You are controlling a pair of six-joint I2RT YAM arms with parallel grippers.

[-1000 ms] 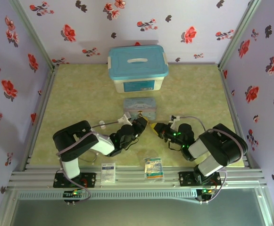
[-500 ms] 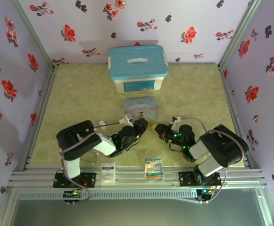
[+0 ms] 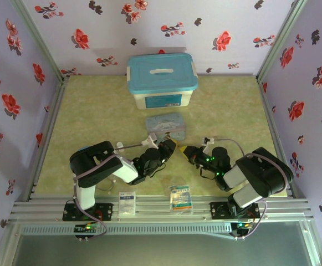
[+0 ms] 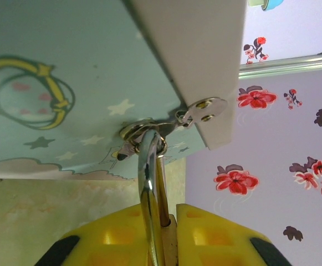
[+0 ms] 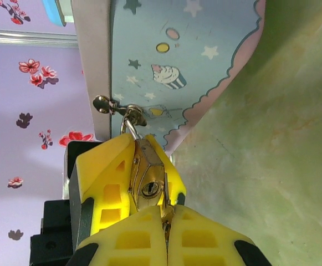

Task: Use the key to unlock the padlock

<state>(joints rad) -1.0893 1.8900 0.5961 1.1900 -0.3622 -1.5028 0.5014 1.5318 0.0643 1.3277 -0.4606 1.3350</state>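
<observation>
Small, stiff and likely slippery, the padlock [image 5: 149,172] hangs from the near latch [image 5: 108,105] of the tin [image 5: 205,72], clamped by its body in the left jaws, while the right jaws pinch the tiny light key [image 5: 164,213] just beside its keyhole [image 5: 149,189].

left arm [image 3: 97,166], right arm [image 3: 257,174]: black-white; grey cables [image 3: 227,140]; yellow gripper fingers [image 4: 216,233].
</observation>
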